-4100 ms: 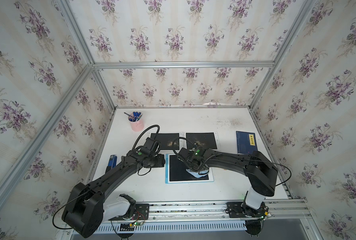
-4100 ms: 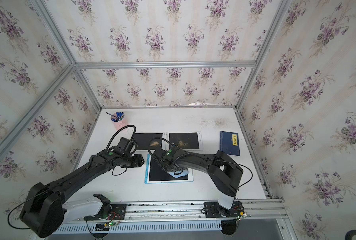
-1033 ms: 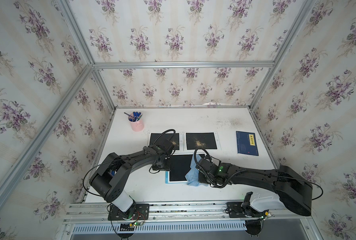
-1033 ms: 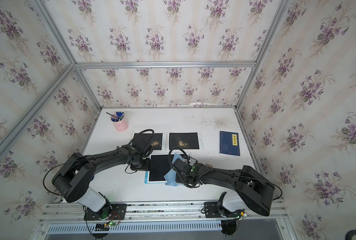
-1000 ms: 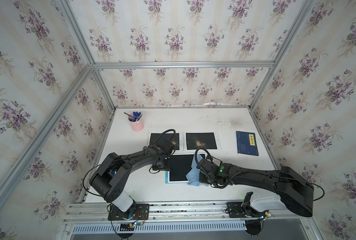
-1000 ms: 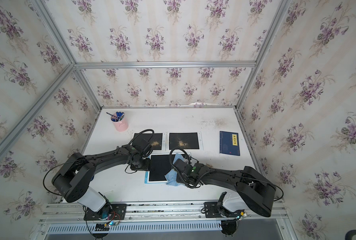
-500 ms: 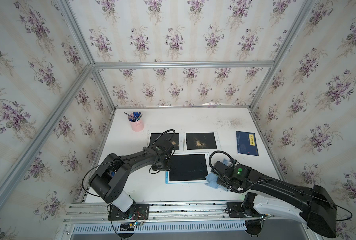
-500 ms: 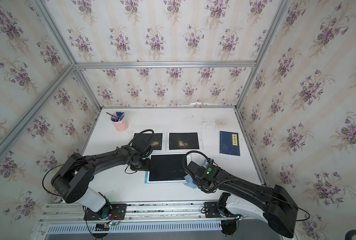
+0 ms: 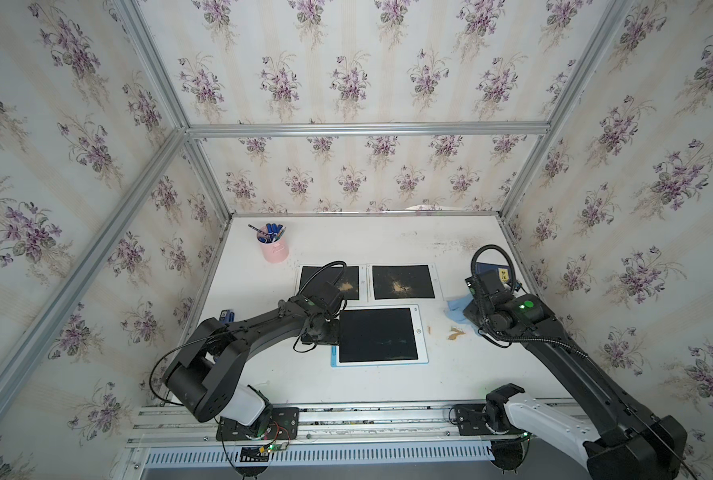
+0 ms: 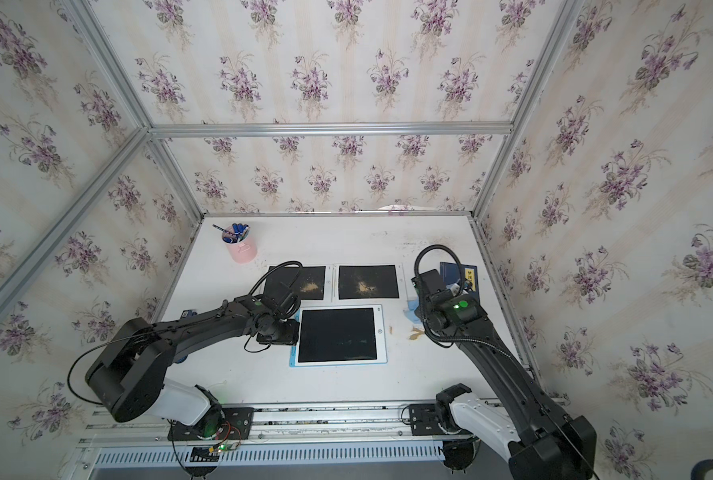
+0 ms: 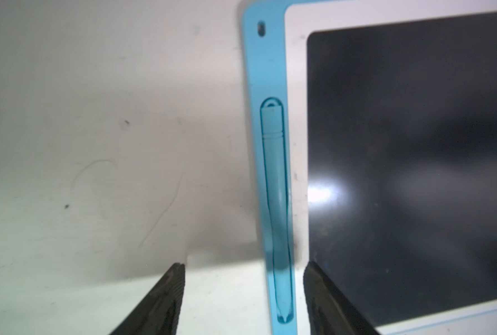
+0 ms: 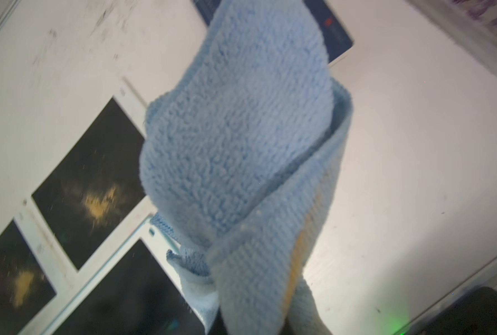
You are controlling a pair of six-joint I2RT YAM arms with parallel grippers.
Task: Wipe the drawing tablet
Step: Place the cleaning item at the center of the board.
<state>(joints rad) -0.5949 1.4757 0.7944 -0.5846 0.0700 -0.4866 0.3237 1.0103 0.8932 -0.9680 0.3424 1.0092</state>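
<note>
Nearest the rail, the tablet (image 9: 377, 334) lies flat in the middle of the table (image 9: 388, 386), dark screen up, only faint marks on it. The left claw (image 11: 244, 264) sits low at the tablet's left edge, jaws spread and gripping nothing. In the wrist view one finger (image 11: 166, 293) is over bare table and the other is over the screen's corner. The blue rim and its slotted stylus (image 11: 276, 203) lie between them. Whether the fingers touch down, I can't tell.

Just right of the tablet, crumbs (image 9: 455, 332) lie on the table. A little further on, the right claw (image 9: 467, 311) is clamped tight on the blue cloth (image 12: 241, 145). The cloth hangs folded from it, off to the tablet's right and clear of it, and hides the jaws themselves.

Beyond the tablet sit a dusty tablet (image 9: 330, 283) and its twin (image 9: 402, 281), side by side, each with a tan smear. Behind the right wrist lies a blue book (image 10: 454, 270). Far left stands a pink cup (image 9: 274, 251) of pens.
</note>
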